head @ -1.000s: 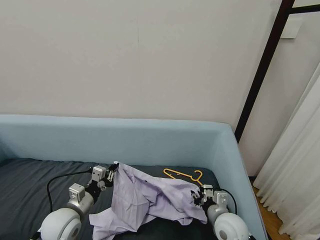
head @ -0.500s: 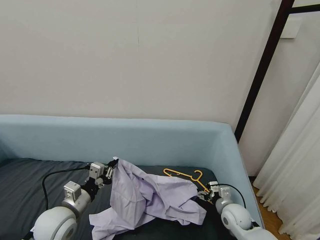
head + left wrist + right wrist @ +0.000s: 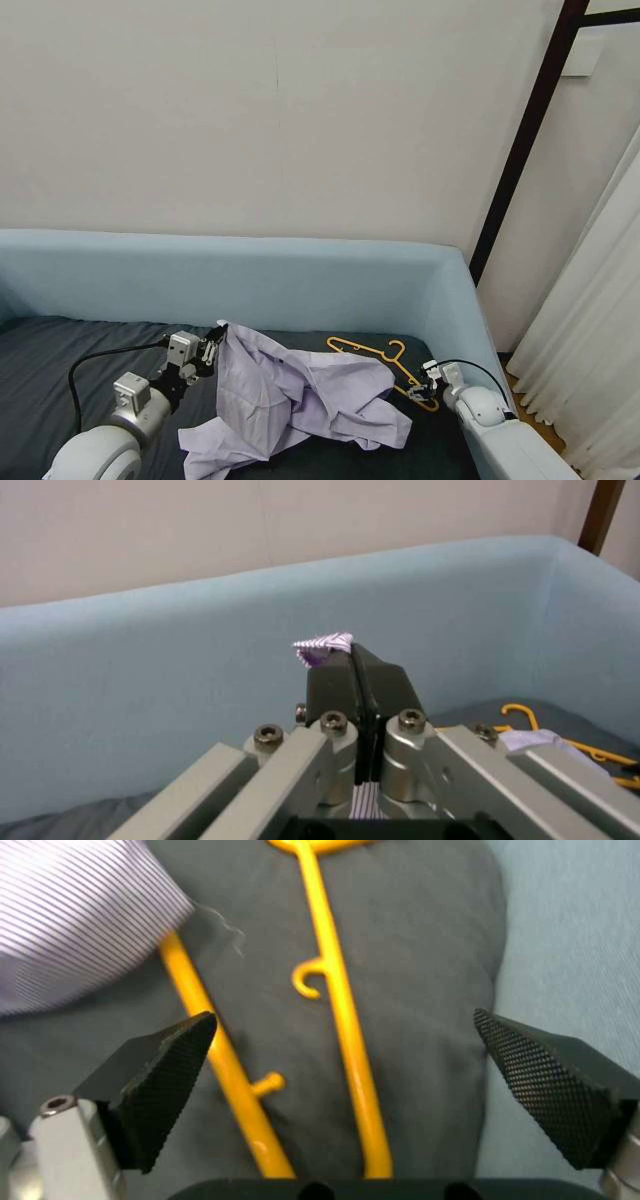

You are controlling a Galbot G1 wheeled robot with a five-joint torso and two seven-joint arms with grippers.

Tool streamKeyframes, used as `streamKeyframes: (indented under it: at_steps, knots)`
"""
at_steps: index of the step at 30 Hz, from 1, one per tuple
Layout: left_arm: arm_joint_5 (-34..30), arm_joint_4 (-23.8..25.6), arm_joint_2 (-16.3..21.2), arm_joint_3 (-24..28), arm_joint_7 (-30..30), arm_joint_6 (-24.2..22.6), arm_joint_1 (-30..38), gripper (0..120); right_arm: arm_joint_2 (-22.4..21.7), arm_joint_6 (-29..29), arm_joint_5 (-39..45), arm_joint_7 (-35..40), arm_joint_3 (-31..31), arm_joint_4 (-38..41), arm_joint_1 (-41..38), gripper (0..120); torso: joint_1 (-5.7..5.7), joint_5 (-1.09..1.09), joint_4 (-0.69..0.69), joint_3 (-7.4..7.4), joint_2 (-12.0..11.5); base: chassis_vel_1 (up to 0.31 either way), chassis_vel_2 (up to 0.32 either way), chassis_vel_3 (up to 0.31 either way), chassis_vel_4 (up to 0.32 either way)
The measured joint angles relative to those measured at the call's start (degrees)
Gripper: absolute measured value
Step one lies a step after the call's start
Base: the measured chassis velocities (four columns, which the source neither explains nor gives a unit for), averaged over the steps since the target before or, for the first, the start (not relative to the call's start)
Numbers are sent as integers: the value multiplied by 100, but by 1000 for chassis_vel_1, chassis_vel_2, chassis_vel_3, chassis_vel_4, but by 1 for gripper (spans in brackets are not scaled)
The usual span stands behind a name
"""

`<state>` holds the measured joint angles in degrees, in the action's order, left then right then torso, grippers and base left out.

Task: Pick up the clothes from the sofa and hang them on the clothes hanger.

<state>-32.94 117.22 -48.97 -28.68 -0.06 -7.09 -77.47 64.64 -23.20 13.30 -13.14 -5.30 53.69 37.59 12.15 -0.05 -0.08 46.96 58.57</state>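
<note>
A lavender striped shirt (image 3: pixel 300 400) lies crumpled on the sofa's dark grey seat (image 3: pixel 60 360). My left gripper (image 3: pixel 213 340) is shut on the shirt's upper left corner and holds it a little above the seat. In the left wrist view a tuft of the striped shirt (image 3: pixel 325 643) sticks out of my closed left gripper (image 3: pixel 355 660). A yellow hanger (image 3: pixel 372 351) lies flat at the seat's right end, partly under the shirt. My right gripper (image 3: pixel 427 381) is at the hanger's right side. It is open, with the hanger's bars (image 3: pixel 340 1020) running between its fingertips (image 3: pixel 165 1072).
The sofa's light blue backrest (image 3: pixel 300 280) and right arm (image 3: pixel 455 320) wall in the seat. A black post (image 3: pixel 520 150) stands against the wall beyond the sofa's right end. A white curtain (image 3: pixel 600 340) hangs at the far right.
My left arm has stayed nearly in place with the shirt corner in it. My right gripper has moved from the shirt's right edge out to the hanger.
</note>
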Motion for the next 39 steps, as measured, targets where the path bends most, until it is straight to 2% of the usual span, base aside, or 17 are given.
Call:
streamKeyframes:
  at_steps: [2,6,10,17,22,23,26,27,32,36,39]
  knots:
    - [2,1,-23,11,-20,0,0,0,10,-1,-29,-16,-11,-73,-29,98,0,0,0,0,0,0,0,0,0]
    - [10,1,-82,61,-62,0,22,0,47,56,-96,-118,-52,-365,-154,89,0,0,1,0,0,0,0,0,0]
    - [-61,12,-133,128,-133,-37,65,0,48,189,-299,-313,-69,-605,-208,71,0,0,1,0,0,0,0,0,0]
    - [-79,16,-206,214,-183,-59,79,0,97,420,-482,-544,-98,-804,-209,64,0,0,0,0,0,0,0,0,0]
    - [-78,-16,-206,262,-205,-61,115,0,133,458,-587,-688,-106,-891,-252,43,0,0,1,0,0,0,0,0,0]
    - [-78,-16,-206,262,-205,-61,115,0,133,458,-587,-688,-106,-891,-252,43,0,0,1,0,0,0,0,0,0]
    - [-80,-35,-181,286,-224,-58,142,0,155,455,-607,-707,-128,-921,-256,29,-1,0,1,0,0,0,0,0,0]
    - [-80,-35,-181,286,-224,-58,142,0,155,455,-607,-707,-128,-921,-256,29,-1,0,1,0,0,0,0,0,0]
    - [-81,-73,-168,344,-257,-46,189,0,117,462,-635,-775,-136,-862,-225,7,-1,0,0,0,0,0,0,0,0]
    - [-81,-89,-159,388,-271,-31,204,0,61,745,-645,-765,-123,-764,-156,5,-1,0,0,0,0,0,0,0,0]
    - [-80,-92,-151,410,-273,-26,211,0,9,830,-553,-490,-102,-580,-84,5,-1,0,0,0,1,0,0,0,0]
